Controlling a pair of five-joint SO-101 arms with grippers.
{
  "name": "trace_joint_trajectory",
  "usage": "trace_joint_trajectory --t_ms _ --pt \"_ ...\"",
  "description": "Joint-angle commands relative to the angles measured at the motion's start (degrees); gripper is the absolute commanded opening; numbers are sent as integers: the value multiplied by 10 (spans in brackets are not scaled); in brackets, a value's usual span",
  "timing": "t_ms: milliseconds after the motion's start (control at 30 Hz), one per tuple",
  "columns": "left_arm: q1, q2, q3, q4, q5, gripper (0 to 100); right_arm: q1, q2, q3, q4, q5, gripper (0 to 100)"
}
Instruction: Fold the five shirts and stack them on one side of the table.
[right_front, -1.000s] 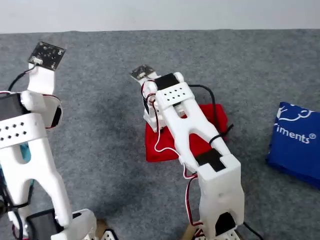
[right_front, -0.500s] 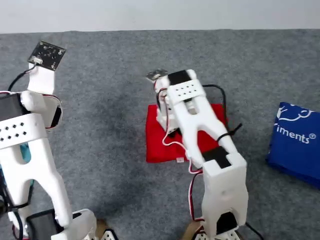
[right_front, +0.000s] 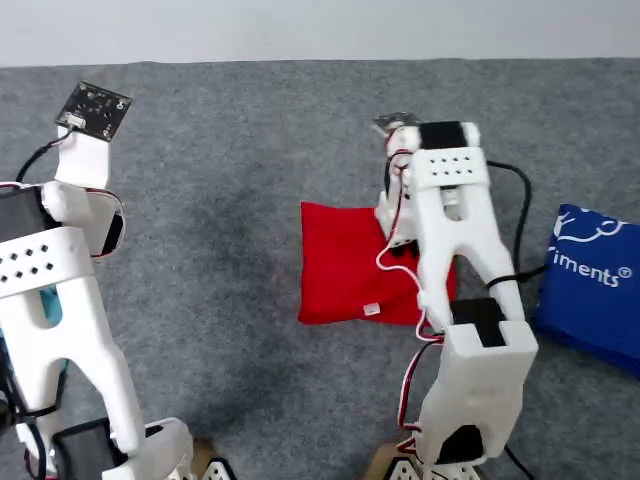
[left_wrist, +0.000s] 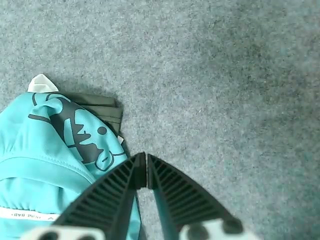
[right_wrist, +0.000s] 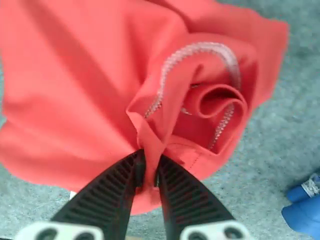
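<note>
Presently we are folding the red shirt (right_wrist: 75, 90), its bunched edge pinched in the right gripper (right_wrist: 149, 162); next, we judge, lay it flat; the left gripper (left_wrist: 146, 165) sits closed, empty.

Bright, even light; soft shadows on the grey table (right_front: 230, 130).

The left hand (left_wrist: 146, 169) has its black fingers (left_wrist: 112, 192) pressed together at the tips, nothing between them. Just beside it lies a teal shirt (left_wrist: 42, 150) with a dark print, on top of a dark green shirt (left_wrist: 100, 103). Both lie on the grey counter (left_wrist: 225, 75).
</note>
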Motion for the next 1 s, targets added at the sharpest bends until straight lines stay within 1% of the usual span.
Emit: trace_joint_trajectory --t_ms 0,33,100,400,500,567,700,833,967 --pt "-3 -19 0 -9 -2 8 15 -33 -6 22 -1 129" --pt "-3 -19 0 -10 -2 8 18 -35 6 22 -1 154" --pt "-3 -19 0 -11 -2 8 25 -36 23 22 0 173" --pt "-2 -18 0 -11 -4 8 65 -38 47 22 2 173" --pt "-1 -18 0 -11 -4 8 65 -53 47 25 2 173" --pt "-1 -18 0 -11 -4 8 48 -76 42 22 2 173" --pt "-1 -18 0 -11 -4 8 -19 -109 4 6 2 173" --pt "11 -19 18 -28 -4 8 -65 -104 -29 -64 2 172" --pt "33 -21 28 -30 -3 8 -87 -58 -31 -139 2 172"
